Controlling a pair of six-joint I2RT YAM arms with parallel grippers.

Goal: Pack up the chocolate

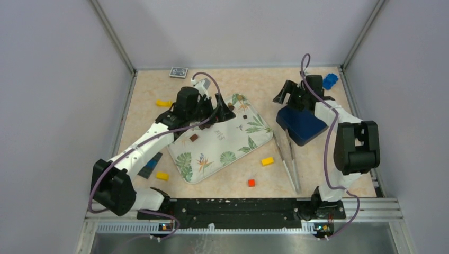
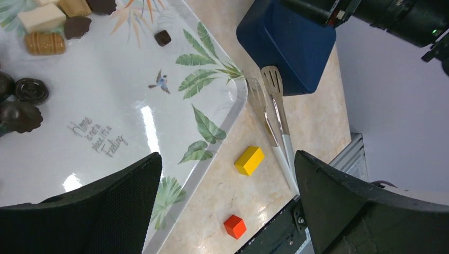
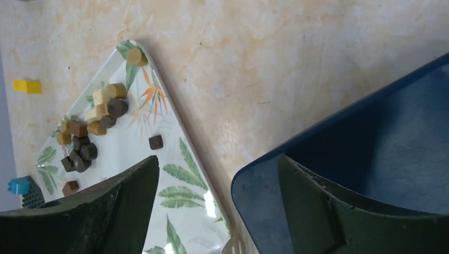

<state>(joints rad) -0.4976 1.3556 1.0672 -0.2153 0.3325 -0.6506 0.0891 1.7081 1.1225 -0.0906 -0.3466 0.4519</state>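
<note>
The pale table [image 1: 254, 84] carries a leaf-printed tray [image 1: 227, 140] in the middle and a dark blue box [image 1: 302, 124] to its right. The box's top is closed and hides the inside, so I'd say the packing has barely begun. The right gripper [image 3: 218, 159] hangs over the box's far left corner with its fingers spread wide, one either side of the rim and pinching nothing. The left gripper [image 2: 226, 159] hovers over the tray, also fully spread and empty. A pair of tongs [image 1: 288, 159] lies untouched between tray and box. The chocolate [image 3: 108, 108] sits heaped on the tray's far left part, with a loose square piece [image 3: 155, 142] just apart from the heap. Next, I reckon, the left fingers must single out one tiny piece — the loose one looks easiest — drop squarely over it, then close gently.
</note>
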